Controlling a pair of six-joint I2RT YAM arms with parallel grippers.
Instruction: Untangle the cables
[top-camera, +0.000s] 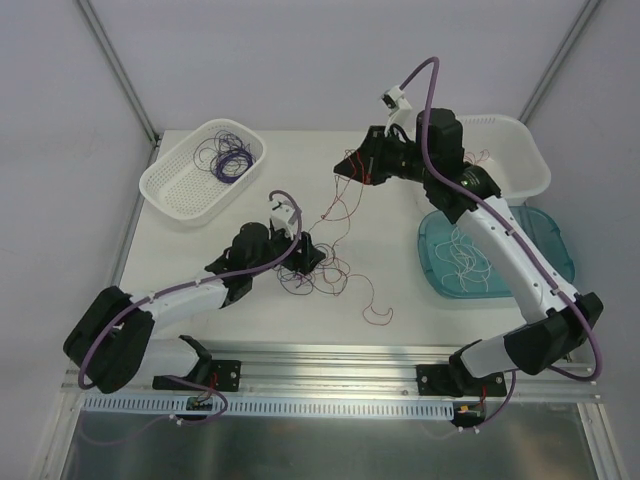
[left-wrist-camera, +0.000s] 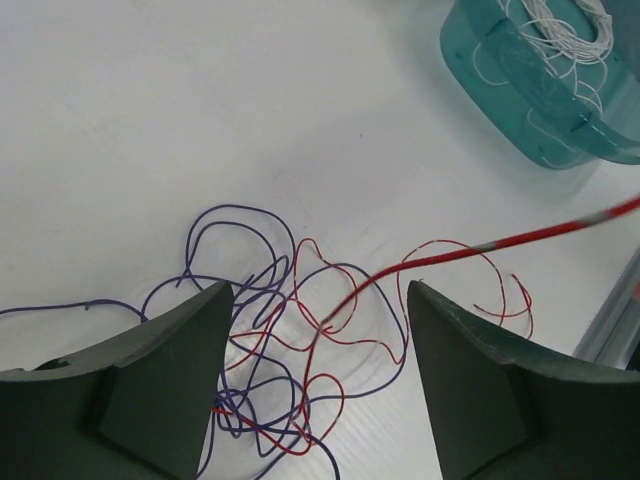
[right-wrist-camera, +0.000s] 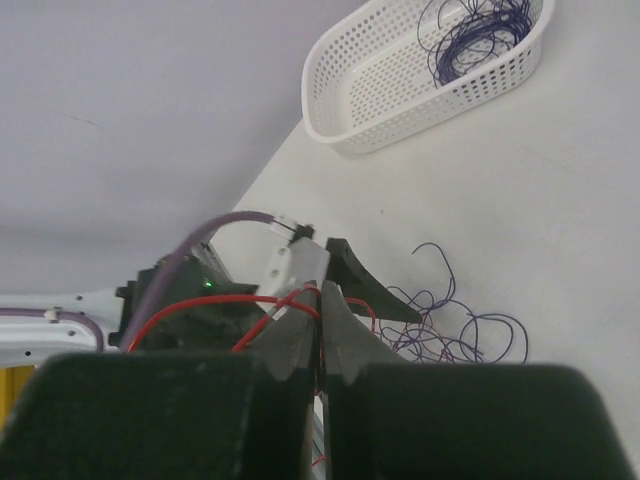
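A tangle of thin purple and red cables (top-camera: 322, 275) lies on the white table; in the left wrist view (left-wrist-camera: 290, 380) it sits between my fingers. My left gripper (top-camera: 308, 256) (left-wrist-camera: 320, 292) is open and low over the tangle, holding nothing. My right gripper (top-camera: 346, 168) (right-wrist-camera: 322, 292) is shut on a red cable (right-wrist-camera: 215, 303) and holds it raised above the table. The red cable (left-wrist-camera: 520, 238) runs slack from the tangle up to the right. A loose red end (top-camera: 378, 312) curls at the tangle's near right.
A white perforated basket (top-camera: 172, 182) at the back left holds purple cables (top-camera: 230, 160); it also shows in the right wrist view (right-wrist-camera: 372, 95). A teal tray (top-camera: 545, 232) on the right holds white cables (top-camera: 465, 258). A white tub (top-camera: 525, 160) stands behind it.
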